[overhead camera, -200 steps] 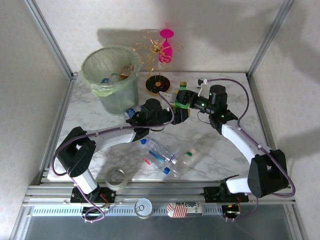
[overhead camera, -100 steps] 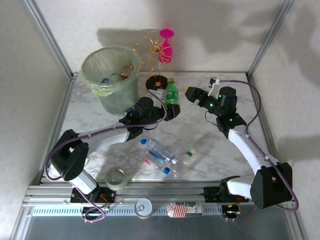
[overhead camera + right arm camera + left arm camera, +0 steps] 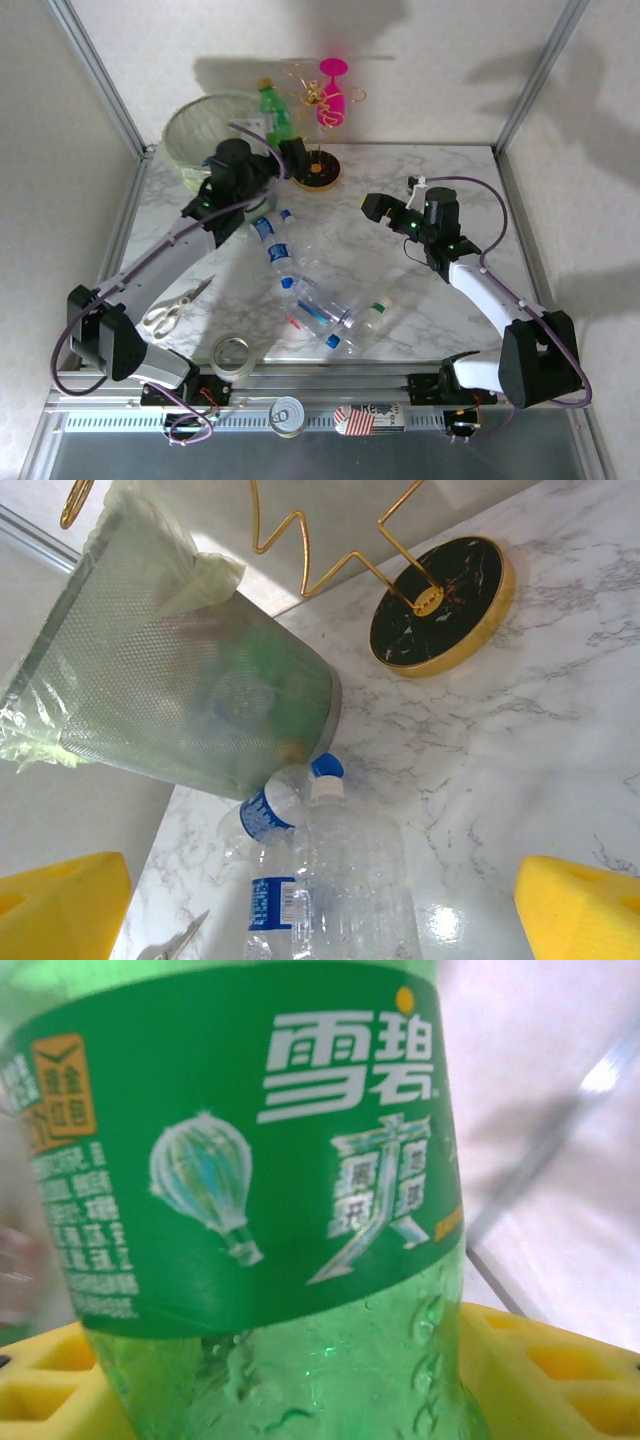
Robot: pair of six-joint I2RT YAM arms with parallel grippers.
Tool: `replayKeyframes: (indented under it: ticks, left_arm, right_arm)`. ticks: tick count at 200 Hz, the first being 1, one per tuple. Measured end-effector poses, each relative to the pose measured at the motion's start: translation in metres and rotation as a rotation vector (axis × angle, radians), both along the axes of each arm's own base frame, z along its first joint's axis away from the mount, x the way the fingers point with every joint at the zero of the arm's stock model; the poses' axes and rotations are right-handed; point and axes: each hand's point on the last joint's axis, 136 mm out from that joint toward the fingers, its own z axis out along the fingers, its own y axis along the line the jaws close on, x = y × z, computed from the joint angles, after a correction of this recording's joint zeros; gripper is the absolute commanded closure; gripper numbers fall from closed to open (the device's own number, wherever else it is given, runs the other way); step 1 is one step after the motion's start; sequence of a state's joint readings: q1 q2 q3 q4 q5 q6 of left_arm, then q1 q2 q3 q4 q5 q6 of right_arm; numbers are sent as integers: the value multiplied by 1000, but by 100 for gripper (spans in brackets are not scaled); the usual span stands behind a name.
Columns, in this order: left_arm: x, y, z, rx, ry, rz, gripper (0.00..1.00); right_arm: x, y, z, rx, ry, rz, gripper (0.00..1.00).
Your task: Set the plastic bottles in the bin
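Closed on a green bottle [image 3: 272, 108] with the left hand [image 3: 285, 142], upright, clear of the worktop [image 3: 450, 170], at the right rim of the bin [image 3: 185, 128]. Spread wide at the right hand [image 3: 385, 212], nothing between the fingertips [image 3: 575, 905], hovering right of centre. Lying loose between bin and near edge: several clear blue-capped bottles [image 3: 320, 305].

Seen from the top view, the bin [image 3: 188, 118] is set at the upper left, with an upright bottle [image 3: 272, 108] at its right edge. The stand base [image 3: 317, 168] is placed further right, the goblet [image 3: 333, 95] behind it. Two bottles [image 3: 271, 240] are laid at centre, a cluster of bottles [image 3: 335, 315] below them — scissors [image 3: 172, 310] and tape roll [image 3: 232, 355] at lower left.
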State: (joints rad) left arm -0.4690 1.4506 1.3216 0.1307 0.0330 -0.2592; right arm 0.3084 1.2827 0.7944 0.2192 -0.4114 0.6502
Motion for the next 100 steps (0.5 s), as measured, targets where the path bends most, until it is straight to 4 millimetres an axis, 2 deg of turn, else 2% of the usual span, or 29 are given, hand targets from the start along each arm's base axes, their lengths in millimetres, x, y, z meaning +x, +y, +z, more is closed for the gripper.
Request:
replayKeyframes:
  ticks: [23,53,74,100]
  left_arm:
    - [12,50,14,19,-22,133,46]
    - [26,107,6,44,12,279,45]
    - [32,132,-4,55,44,335,44]
    - [41,148,-24,71,101,370,43]
  right_arm:
    - [-2,5,-4,-7,6,15,1]
    - [-3,11,-10,-19,18,26,1]
    - [-4,12,-11,-22,20,31,1]
    - [-5,13,-13,-27,22,35,1]
